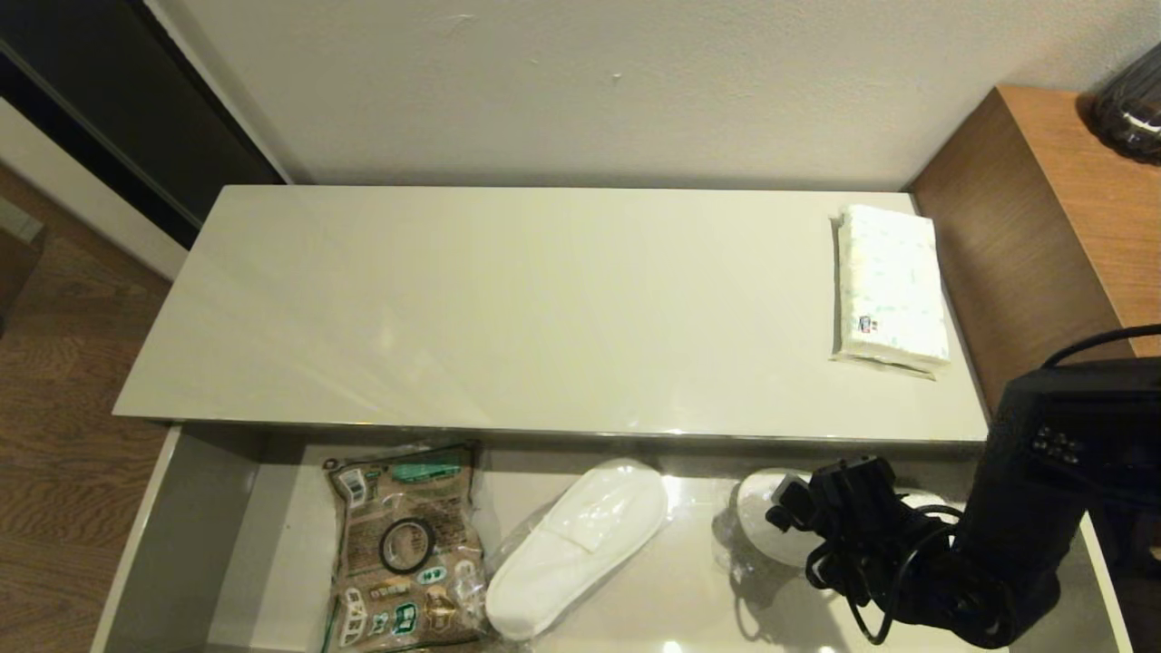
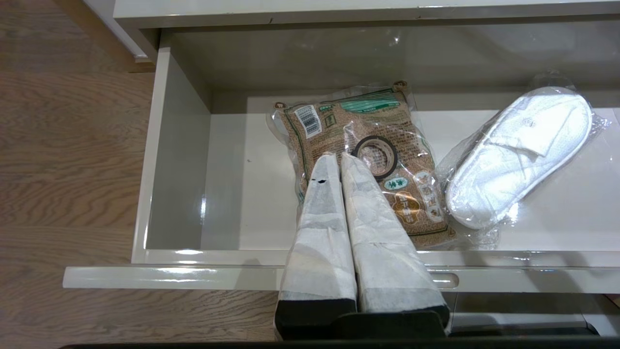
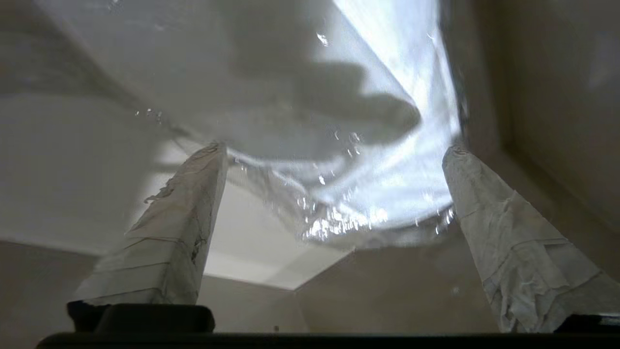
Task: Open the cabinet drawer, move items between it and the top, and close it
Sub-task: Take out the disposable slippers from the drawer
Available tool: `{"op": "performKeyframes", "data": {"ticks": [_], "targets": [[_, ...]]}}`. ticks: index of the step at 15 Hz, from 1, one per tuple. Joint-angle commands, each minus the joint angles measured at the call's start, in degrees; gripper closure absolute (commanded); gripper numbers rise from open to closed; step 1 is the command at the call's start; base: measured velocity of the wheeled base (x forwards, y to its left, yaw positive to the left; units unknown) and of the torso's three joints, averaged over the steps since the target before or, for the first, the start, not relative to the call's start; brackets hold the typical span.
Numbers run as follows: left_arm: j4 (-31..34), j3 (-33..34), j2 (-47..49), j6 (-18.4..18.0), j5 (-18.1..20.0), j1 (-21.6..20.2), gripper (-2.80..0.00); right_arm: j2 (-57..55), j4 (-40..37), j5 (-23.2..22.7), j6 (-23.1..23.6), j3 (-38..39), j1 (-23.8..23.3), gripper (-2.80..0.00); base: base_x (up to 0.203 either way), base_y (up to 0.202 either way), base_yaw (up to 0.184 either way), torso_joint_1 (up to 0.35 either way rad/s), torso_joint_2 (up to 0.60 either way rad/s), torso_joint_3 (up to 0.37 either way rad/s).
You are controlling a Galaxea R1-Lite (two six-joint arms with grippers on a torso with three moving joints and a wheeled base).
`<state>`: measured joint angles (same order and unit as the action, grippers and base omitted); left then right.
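Note:
The cabinet drawer (image 1: 186, 521) stands pulled out below the top (image 1: 508, 308). A white tissue pack (image 1: 889, 286) with a small blue label lies at the right end of the top. In the middle of the drawer lies a wrapped white slipper (image 1: 580, 544). A second wrapped slipper (image 1: 762, 512) lies further right, under my right arm (image 1: 1016, 517). My right gripper (image 3: 333, 151) is open, its fingertips either side of that slipper's plastic wrap (image 3: 368, 194). My left gripper (image 2: 334, 160) is shut and empty, hovering at the drawer's front edge (image 2: 193, 277).
A brown printed bag (image 1: 408, 544) with a black ring lies in the drawer's left half. A taller brown wooden unit (image 1: 1043, 209) stands against the right end of the top, with a dark object (image 1: 1129, 104) on it. Wood floor (image 1: 63, 435) lies to the left.

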<state>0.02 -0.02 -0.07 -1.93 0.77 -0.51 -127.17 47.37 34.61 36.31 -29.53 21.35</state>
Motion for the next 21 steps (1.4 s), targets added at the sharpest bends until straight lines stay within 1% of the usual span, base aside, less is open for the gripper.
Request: {"op": "performKeyframes", "data": {"ticks": [1,5,8,9,13,17,19,21], "targets": [[-0.02,0.02,0.07,-0.01,0.02,-0.02,0.0,-4.29,0.12,-1.06,2.73,-2.43,-1.37,-2.8,0.0,0.0,0.0,0.0,0.0,0.0],[-0.02,0.02,0.07,-0.01,0.02,-0.02,0.0,-8.44,0.7,-2.61,2.89,-7.21,-3.15,-2.8,0.0,0.0,0.0,0.0,0.0,0.0],[-0.02,0.02,0.07,-0.01,0.02,-0.02,0.0,-9.98,0.23,-4.67,2.89,-10.4,-3.77,-2.8,0.0,0.0,0.0,0.0,0.0,0.0],[-0.02,0.02,0.07,-0.01,0.02,-0.02,0.0,-10.36,0.71,-4.73,2.82,-10.39,-3.77,0.0,0.0,0.0,0.0,0.0,0.0,0.0],[-0.02,0.02,0.07,-0.01,0.02,-0.02,0.0,-9.17,-0.31,-4.56,2.87,-9.87,-3.95,0.0,0.0,0.0,0.0,0.0,0.0,0.0],[-0.02,0.02,0.07,-0.01,0.02,-0.02,0.0,-4.52,-3.0,-4.75,2.9,-6.21,-4.11,0.0,0.0,0.0,0.0,0.0,0.0,0.0],[-0.02,-0.06,0.07,-0.01,0.02,-0.02,0.0,-0.7,-8.01,-5.7,2.66,-5.14,-4.12,0.0,0.0,0.0,0.0,0.0,0.0,0.0],[-0.02,-0.04,0.07,-0.01,0.02,-0.02,0.0,4.1,-16.23,-7.38,1.79,-4.85,-4.12,0.0,0.0,0.0,0.0,0.0,0.0,0.0]]}}
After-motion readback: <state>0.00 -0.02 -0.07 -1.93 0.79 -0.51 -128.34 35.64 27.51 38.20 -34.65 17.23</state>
